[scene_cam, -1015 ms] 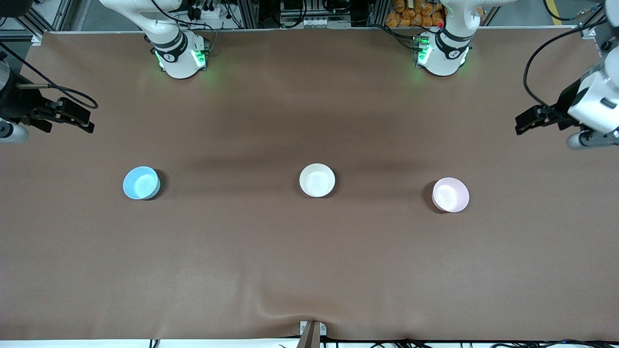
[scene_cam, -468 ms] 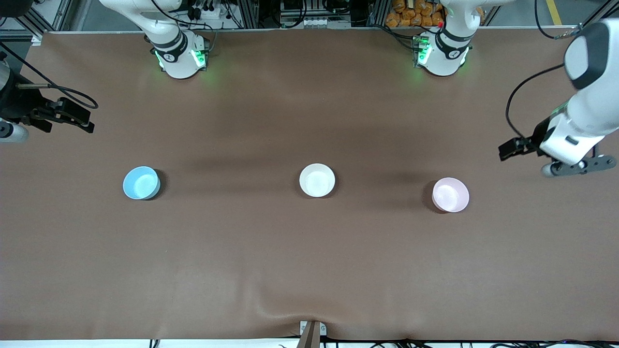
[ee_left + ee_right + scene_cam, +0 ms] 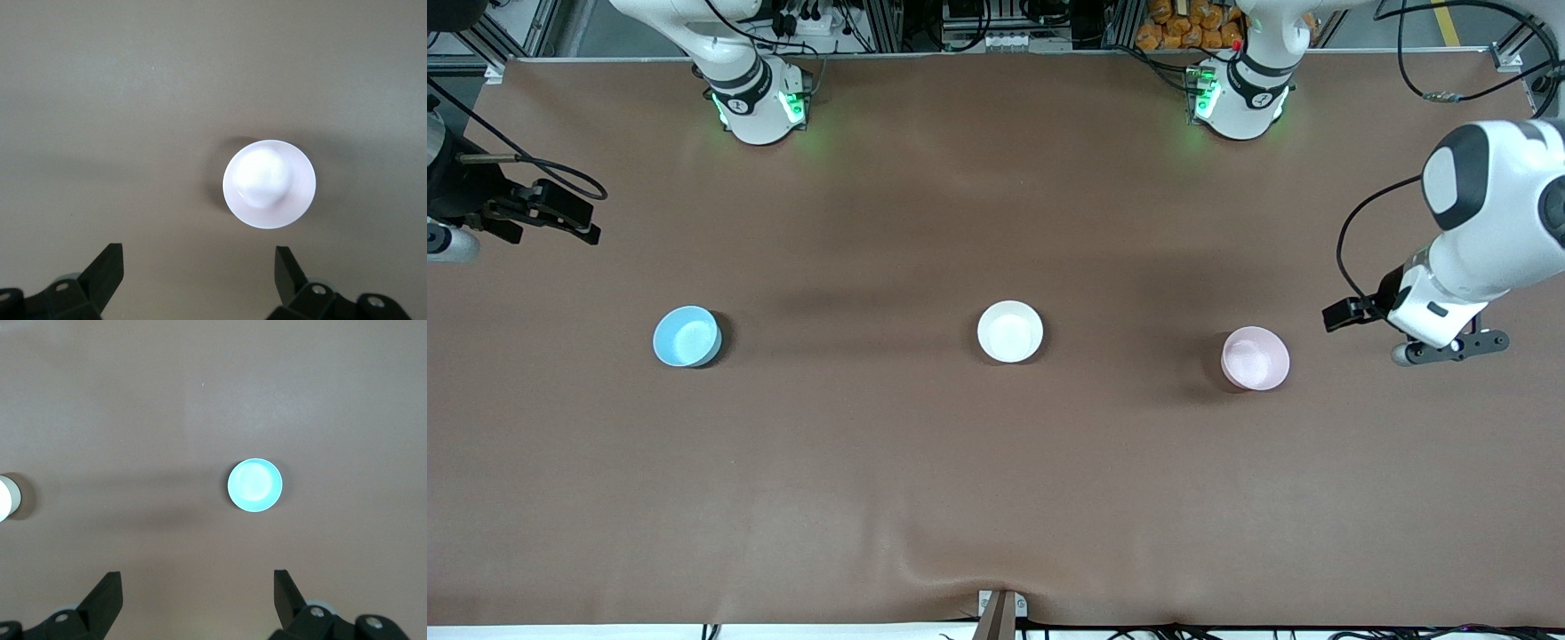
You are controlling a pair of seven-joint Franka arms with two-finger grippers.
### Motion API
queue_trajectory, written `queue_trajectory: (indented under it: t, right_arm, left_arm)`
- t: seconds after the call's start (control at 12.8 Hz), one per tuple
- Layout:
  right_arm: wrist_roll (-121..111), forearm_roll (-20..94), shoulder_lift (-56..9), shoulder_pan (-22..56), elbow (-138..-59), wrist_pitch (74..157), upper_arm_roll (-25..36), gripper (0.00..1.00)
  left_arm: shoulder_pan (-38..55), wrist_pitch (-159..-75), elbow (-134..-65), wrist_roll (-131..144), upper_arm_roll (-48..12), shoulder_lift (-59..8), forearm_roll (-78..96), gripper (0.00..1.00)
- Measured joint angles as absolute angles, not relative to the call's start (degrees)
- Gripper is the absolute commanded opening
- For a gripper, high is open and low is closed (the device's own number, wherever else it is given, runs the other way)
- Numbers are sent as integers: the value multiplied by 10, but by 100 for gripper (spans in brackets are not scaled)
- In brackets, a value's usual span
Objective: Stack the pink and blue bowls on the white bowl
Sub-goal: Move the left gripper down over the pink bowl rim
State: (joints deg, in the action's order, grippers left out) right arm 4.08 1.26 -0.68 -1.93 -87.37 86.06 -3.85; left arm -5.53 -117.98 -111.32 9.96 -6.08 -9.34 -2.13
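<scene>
Currently: three bowls upright, separate, all empty.
Blue bowl [image 3: 687, 336], white bowl [image 3: 1009, 331], pink bowl [image 3: 1255, 357] line mid-bench [image 3: 996, 480]; left gripper [image 3: 198, 280] and right gripper [image 3: 197, 600] fingers released.

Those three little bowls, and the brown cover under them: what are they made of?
The pink bowl, white bowl and blue bowl look like thin moulded plastic: flat even colour, a soft sheen inside, no pattern. The table cover seems a matte cloth or mat; it puckers at the front edge.
</scene>
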Motion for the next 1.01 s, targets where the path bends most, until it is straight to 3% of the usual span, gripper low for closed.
queue_trajectory:
  t: [0.47,1.01]
  right_arm:
    - [41,13,-7,-19,-874,861,-39,100]
    - [41,13,-7,-19,-874,861,-39,100]
  left_arm:
    - [-55,-1261,-1119,100,-61,-158,-21,100]
    - [-55,-1372,-1182,100,-61,-199,-21,100]
